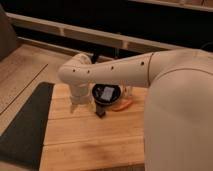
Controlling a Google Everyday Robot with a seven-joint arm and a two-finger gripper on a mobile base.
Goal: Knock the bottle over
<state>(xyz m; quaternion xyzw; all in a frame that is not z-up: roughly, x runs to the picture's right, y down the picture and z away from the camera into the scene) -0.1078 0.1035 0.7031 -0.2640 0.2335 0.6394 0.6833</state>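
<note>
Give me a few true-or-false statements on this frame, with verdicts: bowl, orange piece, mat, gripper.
1. The black bowl rests on the wooden table. True.
2. The orange piece lies left of the bowl. False: it lies at the bowl's front right.
3. The gripper is over the dark mat. False: it is just left of the bowl, above the wood.
4. The mat lies along the table's left side. True.

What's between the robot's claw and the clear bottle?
In the camera view, the black bowl lies roughly between the gripper and the bottle.
</note>
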